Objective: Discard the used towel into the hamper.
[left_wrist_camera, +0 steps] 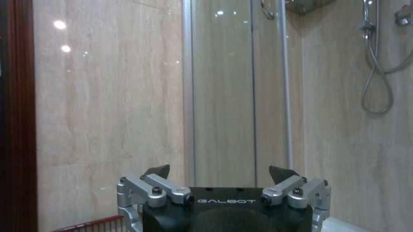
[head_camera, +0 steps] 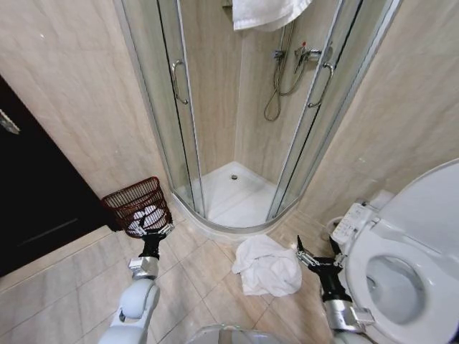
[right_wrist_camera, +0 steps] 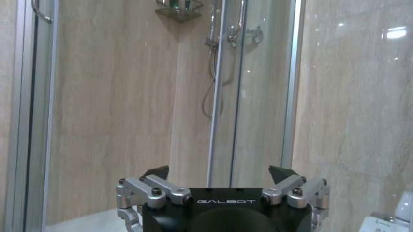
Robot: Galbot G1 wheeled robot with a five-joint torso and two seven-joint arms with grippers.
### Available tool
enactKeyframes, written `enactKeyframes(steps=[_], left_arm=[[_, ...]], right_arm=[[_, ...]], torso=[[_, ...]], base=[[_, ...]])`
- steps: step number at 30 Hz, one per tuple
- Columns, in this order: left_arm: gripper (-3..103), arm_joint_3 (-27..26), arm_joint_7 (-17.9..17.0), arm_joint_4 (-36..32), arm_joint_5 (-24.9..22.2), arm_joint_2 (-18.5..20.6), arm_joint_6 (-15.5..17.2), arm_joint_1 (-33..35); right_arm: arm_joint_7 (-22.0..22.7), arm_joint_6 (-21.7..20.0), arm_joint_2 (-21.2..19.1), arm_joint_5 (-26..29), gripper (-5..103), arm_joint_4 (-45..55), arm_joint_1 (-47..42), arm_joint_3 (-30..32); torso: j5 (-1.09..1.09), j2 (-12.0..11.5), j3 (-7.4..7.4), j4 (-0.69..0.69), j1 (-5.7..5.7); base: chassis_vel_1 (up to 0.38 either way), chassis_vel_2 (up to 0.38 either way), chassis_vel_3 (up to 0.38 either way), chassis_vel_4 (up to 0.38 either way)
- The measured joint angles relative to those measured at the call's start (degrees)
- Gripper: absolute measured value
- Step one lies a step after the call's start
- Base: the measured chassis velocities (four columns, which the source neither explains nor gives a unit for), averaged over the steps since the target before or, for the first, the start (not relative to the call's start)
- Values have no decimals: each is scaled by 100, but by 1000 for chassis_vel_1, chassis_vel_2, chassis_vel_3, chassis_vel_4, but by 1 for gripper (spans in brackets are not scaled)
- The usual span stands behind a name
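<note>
The used towel [head_camera: 267, 266] lay crumpled on the tiled floor [head_camera: 201, 279], just in front of the curved threshold of the shower cabin [head_camera: 237, 179], a white heap touching nothing else. The hamper [head_camera: 136, 206] stood to the left of the shower cabin, close to its glass door and against the beige wall, tilted a little, with something white inside it, possibly cloth, though the bars hid too much to be sure.

The left end effector [head_camera: 155, 232] hung low just in front of the hamper, left of the shower cabin, its fingers spread wide and empty. In the left wrist view the left end effector [left_wrist_camera: 221, 173] pointed at the wall and the cabin's glass, dark tips well apart.

The right end effector [head_camera: 314, 259] sat just beside the towel's right edge, between it and the toilet [head_camera: 401, 272], open wide and holding nothing. From the right wrist view the right end effector [right_wrist_camera: 219, 172] faced the shower cabin, fingers apart.
</note>
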Motion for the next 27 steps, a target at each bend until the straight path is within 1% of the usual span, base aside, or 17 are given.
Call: enactKeyframes(steps=[2, 3, 5, 7, 9, 10, 11, 12, 15, 17, 21, 22, 27], left_arm=[[100, -16, 1, -11, 11, -13, 0, 14], [100, -79, 11, -88, 25, -83, 4, 103], [100, -104, 12, -133, 17, -119, 16, 151], [100, -139, 14, -234, -54, -207, 57, 255], [100, -142, 44, -325, -192, -266, 136, 328], [100, -116, 64, -390, -344, -276, 226, 379], [100, -116, 64, -390, -344, -276, 226, 379], [100, -73, 72, -442, -492, -274, 311, 426], [100, -5, 96, -486, -652, -283, 400, 479], [100, 8, 99, -487, -668, -289, 411, 483], [100, 71, 105, -499, -731, -311, 465, 513], [100, 71, 105, -499, -731, -311, 465, 513], [100, 82, 154, -558, -751, -278, 467, 587]], right_arm=[[0, 0, 0, 15, 100, -11, 9, 0], [-4, 0, 0, 80, 100, -65, 50, 5], [-5, 0, 0, 111, 100, -91, 66, 8], [-13, 0, 0, 148, 100, -129, 80, 8], [-27, 17, 0, 149, 100, -149, 83, 6], [-31, 46, 0, 146, 100, -162, 84, 6], [-31, 46, 0, 146, 100, -162, 84, 6], [-32, 72, 0, 146, 100, -168, 81, 10], [-32, 114, 0, 187, 100, -169, 55, 22], [-32, 122, 0, 193, 100, -169, 49, 26], [-30, 149, 0, 213, 100, -161, 18, 41], [-30, 149, 0, 213, 100, -161, 18, 41], [-30, 154, 0, 189, 100, -125, -1, 41]], torso=[[0, 16, 9, 0, 6], [0, 77, 44, 0, 32], [0, 108, 62, 0, 45], [0, 186, 106, 1, 79], [0, 245, 137, 0, 106], [0, 281, 158, 0, 122], [0, 281, 158, 0, 122], [0, 317, 181, 0, 136], [0, 400, 227, 0, 172], [0, 418, 238, 0, 179], [0, 558, 320, 0, 239], [0, 558, 320, 0, 239], [0, 701, 400, 0, 301]], base=[[0, 0, 0, 0], [0, 0, 0, 0], [0, 0, 0, 0], [0, 0, 0, 0], [0, 0, 0, 0], [0, 0, 0, 0], [0, 0, 0, 0], [0, 0, 0, 0], [0, 0, 0, 0], [0, 0, 0, 0], [0, 0, 0, 0], [0, 0, 0, 0], [0, 0, 0, 0]])
